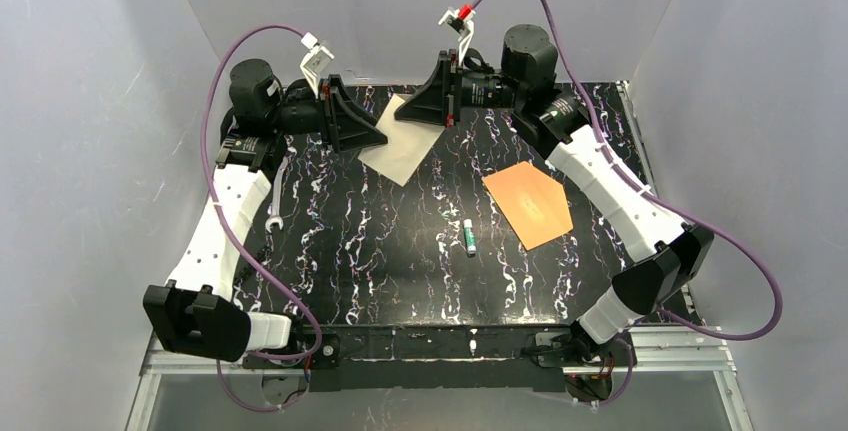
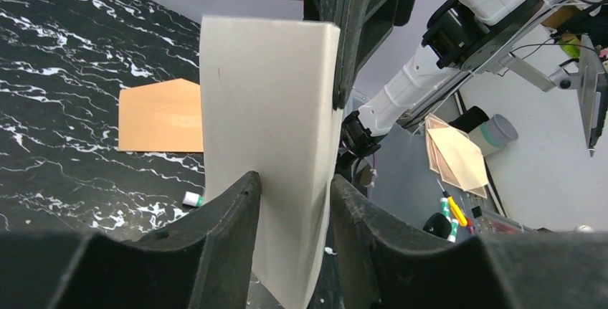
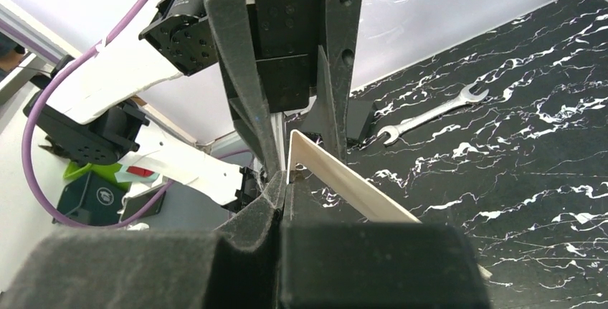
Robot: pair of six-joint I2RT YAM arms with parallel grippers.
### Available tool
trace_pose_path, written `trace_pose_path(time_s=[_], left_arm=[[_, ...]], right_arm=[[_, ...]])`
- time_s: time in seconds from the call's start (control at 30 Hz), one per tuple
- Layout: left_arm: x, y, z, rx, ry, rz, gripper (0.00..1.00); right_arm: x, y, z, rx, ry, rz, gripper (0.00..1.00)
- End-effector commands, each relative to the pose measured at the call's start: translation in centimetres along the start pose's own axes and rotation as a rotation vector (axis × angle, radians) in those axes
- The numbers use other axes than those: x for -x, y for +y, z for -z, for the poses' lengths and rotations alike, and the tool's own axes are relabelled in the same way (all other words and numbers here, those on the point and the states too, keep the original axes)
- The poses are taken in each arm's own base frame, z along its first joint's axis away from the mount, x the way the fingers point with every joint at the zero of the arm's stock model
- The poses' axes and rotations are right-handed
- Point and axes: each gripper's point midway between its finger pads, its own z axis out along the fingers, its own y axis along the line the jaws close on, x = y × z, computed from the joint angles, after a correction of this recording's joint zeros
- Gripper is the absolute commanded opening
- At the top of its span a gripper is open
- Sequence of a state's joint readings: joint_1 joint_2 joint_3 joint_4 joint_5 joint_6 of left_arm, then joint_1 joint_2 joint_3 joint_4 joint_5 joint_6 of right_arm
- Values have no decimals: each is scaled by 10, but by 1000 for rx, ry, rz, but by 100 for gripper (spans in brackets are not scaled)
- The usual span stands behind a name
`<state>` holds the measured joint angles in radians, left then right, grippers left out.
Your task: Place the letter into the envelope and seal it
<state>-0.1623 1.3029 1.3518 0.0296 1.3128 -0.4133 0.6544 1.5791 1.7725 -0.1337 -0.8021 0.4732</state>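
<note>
The right hand (image 3: 282,180) is pinched tight on an edge of the letter (image 1: 402,156), raised at the far side of the table (image 1: 380,241). The left hand (image 2: 294,183), half closed, presses the bowed sheet from both sides. The envelope (image 1: 528,203) lies flat, well apart.

Robotics lab test cell. Plain grey panels (image 1: 90,101) enclose a black marbled bench (image 1: 400,251) at frame centre. An aluminium rail (image 1: 680,359) runs along the bottom edge, with purple cables (image 1: 779,301) at right.
</note>
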Motion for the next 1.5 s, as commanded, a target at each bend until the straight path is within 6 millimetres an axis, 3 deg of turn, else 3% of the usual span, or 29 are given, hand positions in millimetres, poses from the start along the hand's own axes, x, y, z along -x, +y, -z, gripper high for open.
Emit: trace_pose_path(time_s=[0.0,0.17,0.4,0.7,0.77,0.83,0.97,1.03,1.1,1.23,1.37,1.47], left_arm=[[11,-8,-1,-24,-2,-42,35],[2,-15,-3,-71,25,-17,25],[-10,-26,0,-152,68,18,21],[-7,-29,1,-161,71,24,4],[-5,-28,0,-150,65,20,0],[-2,-26,-1,-128,52,11,0],[3,-22,-2,-88,30,-1,0],[9,-20,-3,-54,8,-12,0],[19,-17,-3,-9,-21,-11,0],[45,-12,-4,97,-106,15,0],[65,-10,-5,151,-178,108,0],[76,-9,-2,194,-228,120,0]], right_arm=[[5,10,-1,32,8,31,1],[5,10,-4,33,9,25,1],[16,13,-8,58,-16,12,1],[21,17,-8,61,-13,4,1],[27,12,-8,19,-39,-6,24],[37,3,-6,-59,-91,-11,55],[84,-8,19,-237,-359,25,80],[101,-1,39,-269,-510,46,91],[110,-2,61,-334,-635,34,98],[114,5,88,-381,-748,-12,99],[106,12,79,-295,-732,-80,99],[96,3,73,-306,-697,-134,99]])
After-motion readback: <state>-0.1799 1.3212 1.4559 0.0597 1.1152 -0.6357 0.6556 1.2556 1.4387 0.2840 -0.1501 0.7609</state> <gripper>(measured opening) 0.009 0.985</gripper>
